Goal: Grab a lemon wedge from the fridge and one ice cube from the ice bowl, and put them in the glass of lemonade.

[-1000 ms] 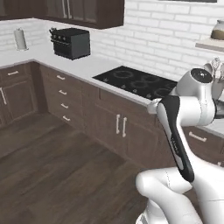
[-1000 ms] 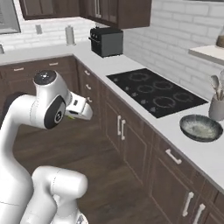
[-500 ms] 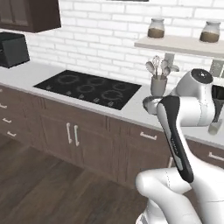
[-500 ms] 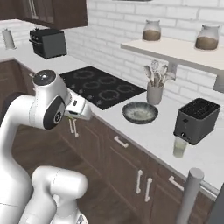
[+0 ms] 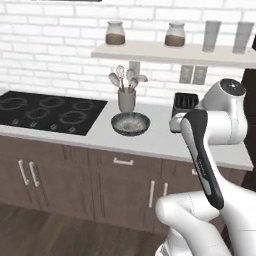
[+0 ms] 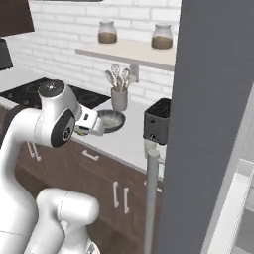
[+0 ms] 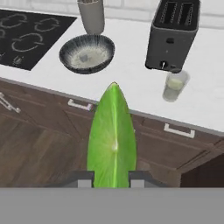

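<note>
Whole scene shifted sideways since half a second ago (the base has driven, not the things): stovetop (image 5: 47,114) now at the left edge of the left base view, fridge (image 6: 213,124) door now looming large and grey across the right base view, its silver handle (image 6: 151,198) in front.

Counter (image 5: 150,137) front edge running straight, bare white surface between the ice bowl (image 7: 87,53) and the black toaster (image 7: 173,33). Glass of lemonade (image 7: 175,85) just in front of the toaster, near the counter edge, well apart from the bowl. Utensil cup (image 5: 126,100) just behind the bowl. One pale ice cube (image 7: 85,56) faintly visible inside the bowl.

Arm folded high, elbow up, hand held off the counter above the cabinet fronts. Gripper (image 7: 112,178) clamped on the lemon wedge (image 7: 112,140), point of the wedge aimed toward the counter.
</note>
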